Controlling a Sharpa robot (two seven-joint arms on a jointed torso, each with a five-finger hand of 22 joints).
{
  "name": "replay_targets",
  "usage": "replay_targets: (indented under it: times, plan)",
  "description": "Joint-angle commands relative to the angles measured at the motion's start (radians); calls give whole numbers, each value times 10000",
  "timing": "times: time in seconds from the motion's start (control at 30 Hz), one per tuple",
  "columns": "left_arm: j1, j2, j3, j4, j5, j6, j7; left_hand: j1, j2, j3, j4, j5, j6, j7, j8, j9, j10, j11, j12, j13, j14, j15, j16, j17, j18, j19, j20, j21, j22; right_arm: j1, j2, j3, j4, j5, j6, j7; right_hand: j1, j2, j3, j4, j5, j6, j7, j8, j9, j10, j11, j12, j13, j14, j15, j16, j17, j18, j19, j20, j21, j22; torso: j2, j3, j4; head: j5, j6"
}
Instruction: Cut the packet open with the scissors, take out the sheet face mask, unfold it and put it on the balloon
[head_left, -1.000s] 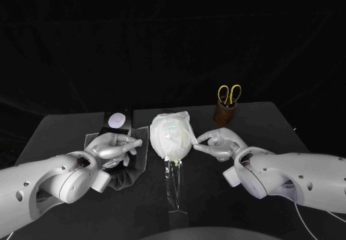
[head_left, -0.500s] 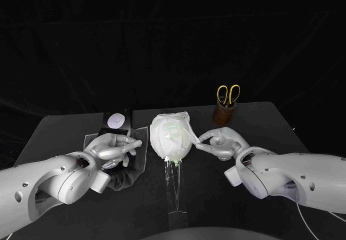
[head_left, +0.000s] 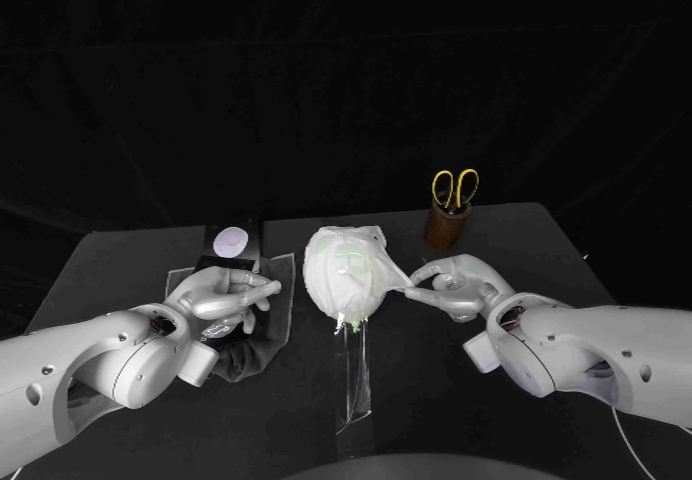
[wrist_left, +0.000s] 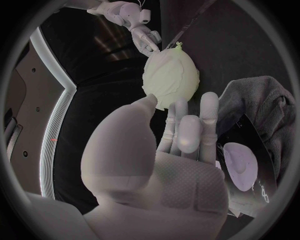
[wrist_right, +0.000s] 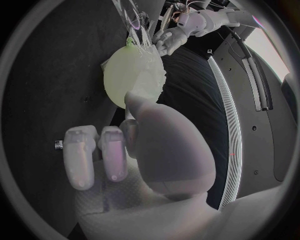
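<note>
The right hand (head_left: 454, 287) is pinching the edge of the mask (head_left: 361, 250) draped on the balloon (head_left: 342, 285) between thumb and finger, drawing it outward. The left hand (head_left: 224, 300) is kept empty, loosely spread, near the balloon, likely as support.

Black table (head_left: 130, 265), dark draped backdrop (head_left: 346, 100), dim light

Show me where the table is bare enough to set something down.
Bare table left of the packet, and right of the scissors holder. Crowded in the middle: left hand and right hand flank the balloon.
</note>
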Motion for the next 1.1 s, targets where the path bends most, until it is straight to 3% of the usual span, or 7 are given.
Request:
replay_targets:
  times: [0.03,0.37,0.83,1.1]
  plan:
    - [2,15,10,-2,59,172,143,81,-15,-52,-8,-8,23,-12,0,-8,-40,-1,23,-10,9,2,-27,3,3,0,-20,-35,-13,-2,-109,0,33,-171,665,-262,-91,-54,116,-20,4,-65,-11,67,23,316,-227,7,915,1030,-20,35,2627,-139,1050,-98,56,2632,0,9,4,-12,10]
    - [1,14,9,-79,60,121,142,136,-15,-74,-20,-9,24,-11,1,-20,-44,-1,23,-16,-8,3,-43,-33,13,-40,-20,-70,-81,27,-460,0,168,-267,1260,-818,-264,-119,396,-158,4,-84,-6,167,56,360,-222,53,959,1030,-10,35,2627,-139,1050,-91,56,2632,10,-1,2,-42,26]
    - [1,28,8,-123,53,118,134,207,-22,-102,-38,-8,30,-11,5,-34,-45,-2,22,-23,-16,4,-50,-39,12,-43,-19,-76,-79,153,-877,0,270,-286,1348,-1201,-408,-158,595,-257,3,-81,-10,241,76,405,-225,118,1012,1030,-9,35,2627,-139,1050,-87,56,2632,8,-2,11,-82,38]
    - [-2,103,6,-128,-175,176,39,323,-38,-154,-69,-9,58,-23,21,-55,-27,-12,29,-33,-19,-1,-51,-28,15,-60,-21,-96,-99,336,-1046,0,210,-262,1256,-1251,-446,-167,643,-281,3,-82,-12,257,80,413,-227,126,1020,1030,-10,35,2627,-139,1050,-87,56,2632,7,9,15,-84,43]
